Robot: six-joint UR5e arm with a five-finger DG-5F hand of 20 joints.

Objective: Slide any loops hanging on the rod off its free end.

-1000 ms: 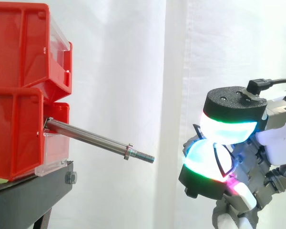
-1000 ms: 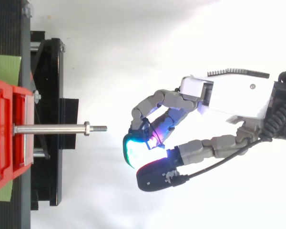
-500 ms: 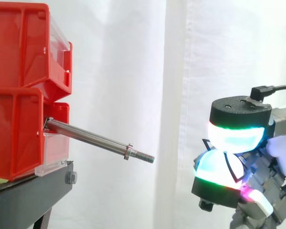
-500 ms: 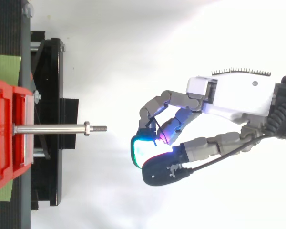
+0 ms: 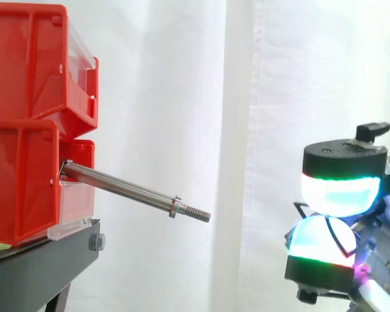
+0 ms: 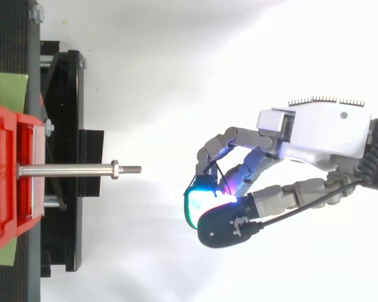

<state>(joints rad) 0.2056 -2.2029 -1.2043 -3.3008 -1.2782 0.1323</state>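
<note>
Red bins (image 5: 26, 123) on the left, and the rod (image 5: 127, 190) pokes out of the lower one, bare right down to its threaded free end (image 5: 198, 213), nothing hanging there. Over on the right, my hand (image 6: 315, 135) has pulled further from that tip, pads (image 5: 341, 192) pinching the thin black loop (image 5: 342, 231). It's off, so the job looks done.

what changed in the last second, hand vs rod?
The hand backed away from the free end of the rod and sank lower in the side view, still pinching the thin black loop between its pads. The rod, with nothing hanging on it, and the red bins stayed put.
</note>
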